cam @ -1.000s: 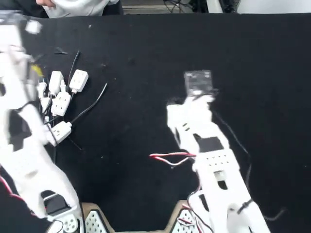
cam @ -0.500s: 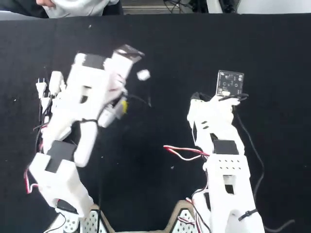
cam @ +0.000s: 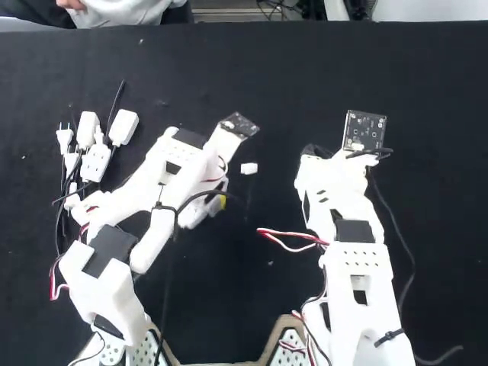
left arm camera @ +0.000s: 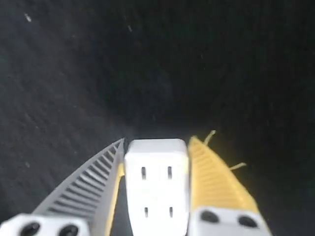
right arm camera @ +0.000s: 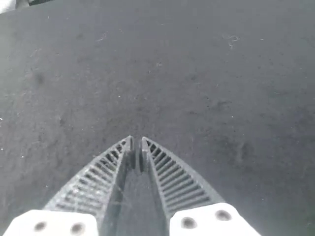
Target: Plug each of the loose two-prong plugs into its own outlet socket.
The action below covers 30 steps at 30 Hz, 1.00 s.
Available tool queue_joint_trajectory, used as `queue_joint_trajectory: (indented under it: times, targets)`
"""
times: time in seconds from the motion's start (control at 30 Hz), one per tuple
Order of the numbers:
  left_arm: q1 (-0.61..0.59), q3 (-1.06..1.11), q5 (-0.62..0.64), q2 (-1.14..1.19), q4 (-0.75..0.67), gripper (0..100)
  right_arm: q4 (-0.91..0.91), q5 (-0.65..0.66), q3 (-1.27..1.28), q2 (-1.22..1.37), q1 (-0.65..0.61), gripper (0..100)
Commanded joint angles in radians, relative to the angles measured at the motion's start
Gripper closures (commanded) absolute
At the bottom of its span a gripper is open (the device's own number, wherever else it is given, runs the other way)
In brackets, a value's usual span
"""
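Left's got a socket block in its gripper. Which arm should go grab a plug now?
Right, probably. The right gripper is shut and empty over black cloth, while the left gripper is clamped on the socket block. Catch: the loose plugs lie on the left arm's side.

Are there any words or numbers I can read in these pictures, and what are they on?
No words or numbers can be read.
On the outlet block in the left gripper: slots only, no letters.
On the circuit board atop an arm: marks too small to read.
On the plugs and outlets: no print shows.
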Motion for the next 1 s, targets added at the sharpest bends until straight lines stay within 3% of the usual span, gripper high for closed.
queue_joint_trajectory:
  times: [0.0,0.17,0.33,0.5,0.8,0.97]
  targets:
    - [-0.01,-0.105,0.012,-0.055,0.109,75,-0.029,-0.003,-0.013,-0.028,0.014,98.6]
    - [-0.108,-0.242,0.006,-0.055,0.269,79,-0.029,-0.002,-0.013,-0.028,0.012,98.6]
    - [-0.196,-0.2,-0.133,-0.055,0.374,79,-0.029,-0.002,-0.013,-0.028,0.009,98.6]
    - [-0.249,0.07,-0.146,-0.123,0.195,79,-0.028,-0.002,-0.013,-0.031,0.009,98.6]
    - [-0.24,0.616,-0.143,-0.529,-0.195,79,-0.028,-0.002,-0.013,-0.028,0.006,98.6]
    - [-0.24,0.69,-0.143,-0.563,-0.206,79,-0.028,-0.002,-0.013,-0.028,0.006,98.6]
